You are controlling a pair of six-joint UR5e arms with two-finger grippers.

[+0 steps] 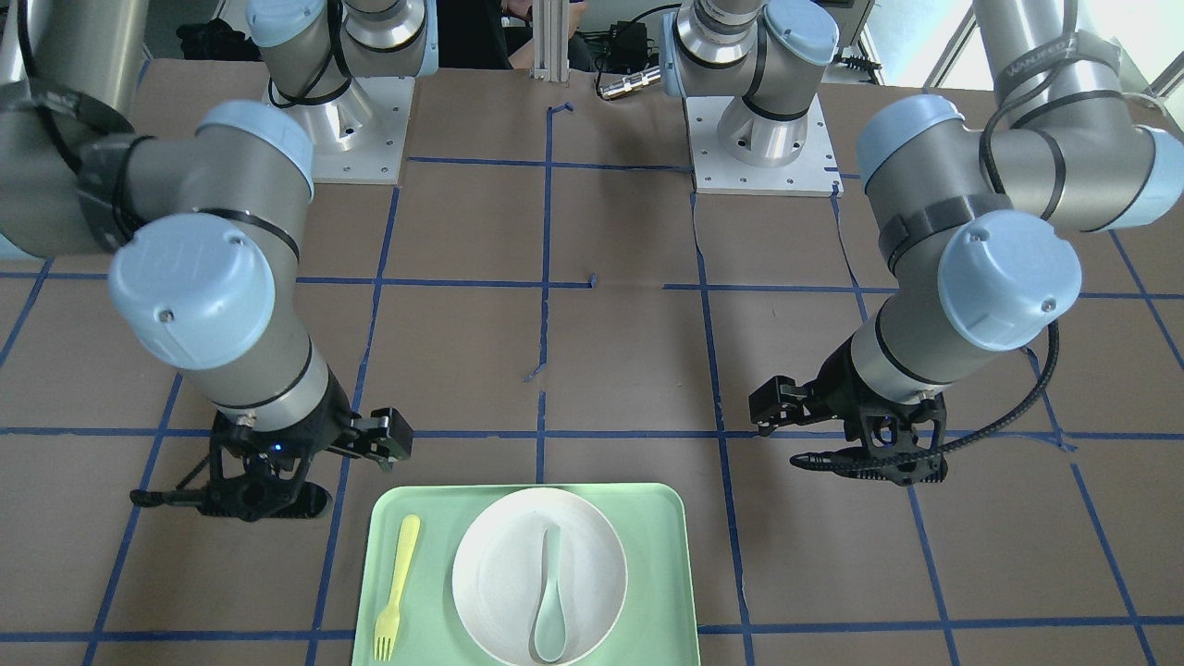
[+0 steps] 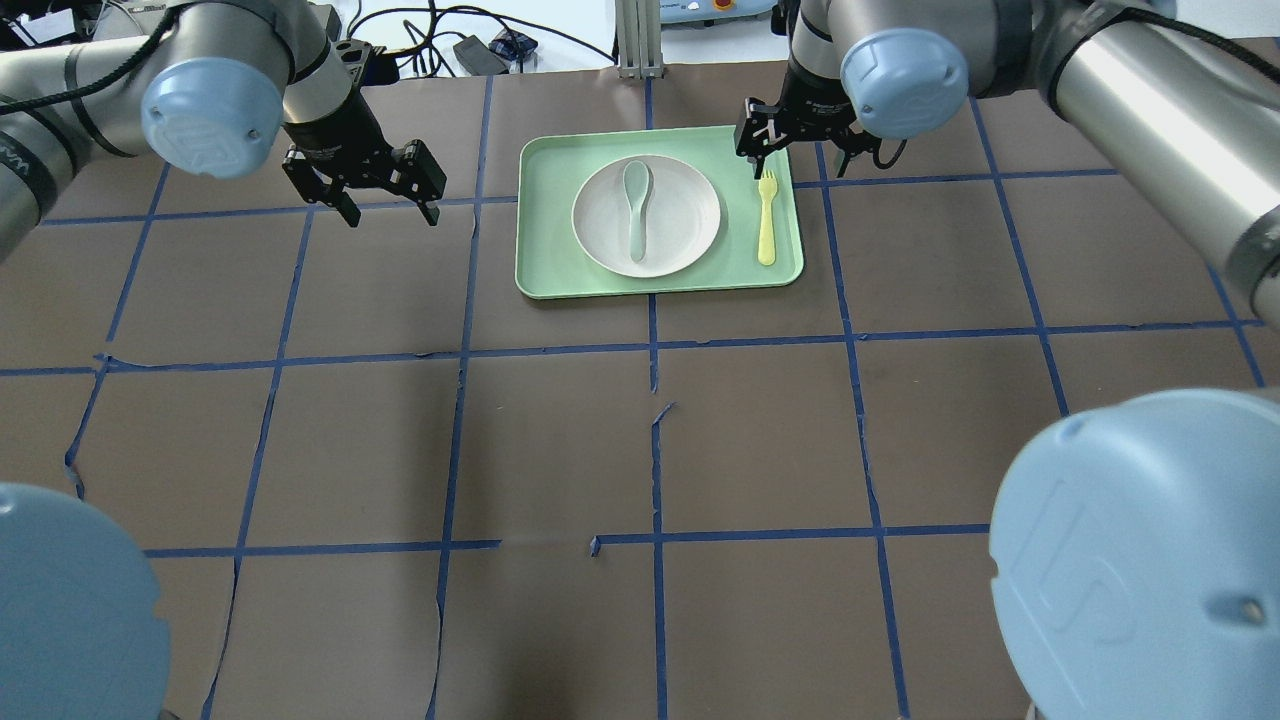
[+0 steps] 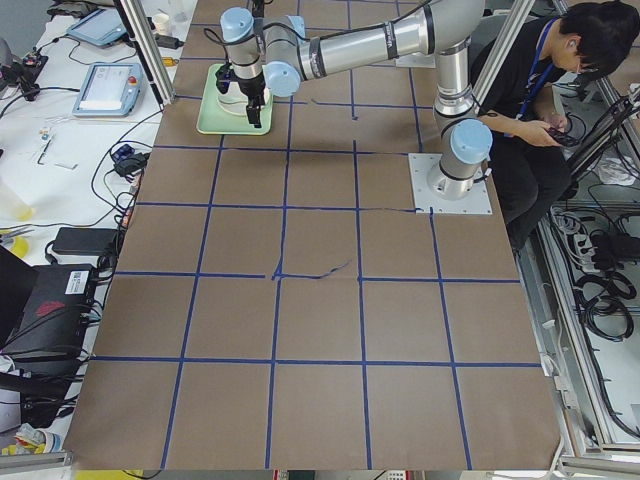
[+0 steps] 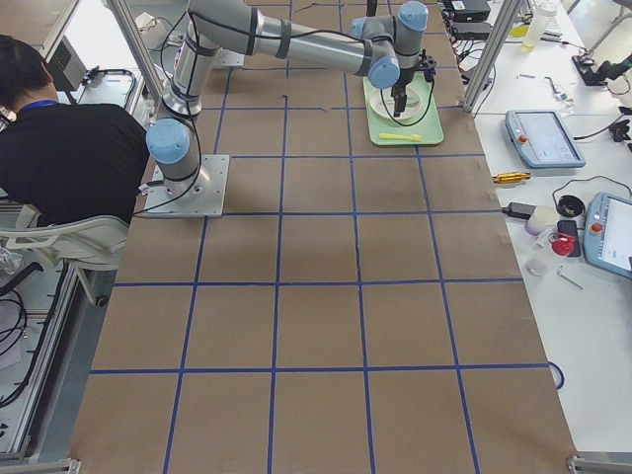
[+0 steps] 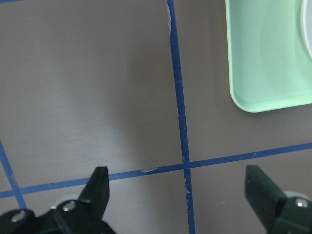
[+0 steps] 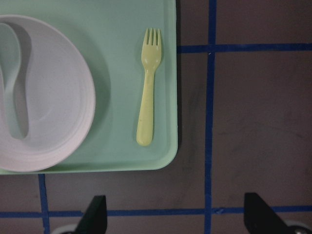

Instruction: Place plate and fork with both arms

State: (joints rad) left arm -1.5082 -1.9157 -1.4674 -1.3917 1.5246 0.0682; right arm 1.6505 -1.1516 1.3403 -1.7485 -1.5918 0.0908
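The off-white plate (image 1: 495,573) (image 2: 690,225) (image 6: 53,97) lies in the middle of a mint-green tray (image 1: 661,555) (image 2: 545,255). A grey-green spoon (image 1: 550,601) (image 2: 636,200) lies in the plate. The pale-yellow fork (image 1: 396,592) (image 2: 767,215) (image 6: 147,97) lies flat on the tray beside the plate. My right gripper (image 2: 805,160) (image 6: 178,209) is open and empty, hanging over the table just off the tray's corner nearest the fork. My left gripper (image 2: 390,215) (image 5: 179,183) is open and empty over bare table on the tray's other side.
The table is covered in brown paper with a grid of blue tape lines (image 2: 655,345). The two arm bases (image 1: 356,129) (image 1: 763,139) stand on white plates at the robot's side. The tray's corner (image 5: 263,58) shows in the left wrist view.
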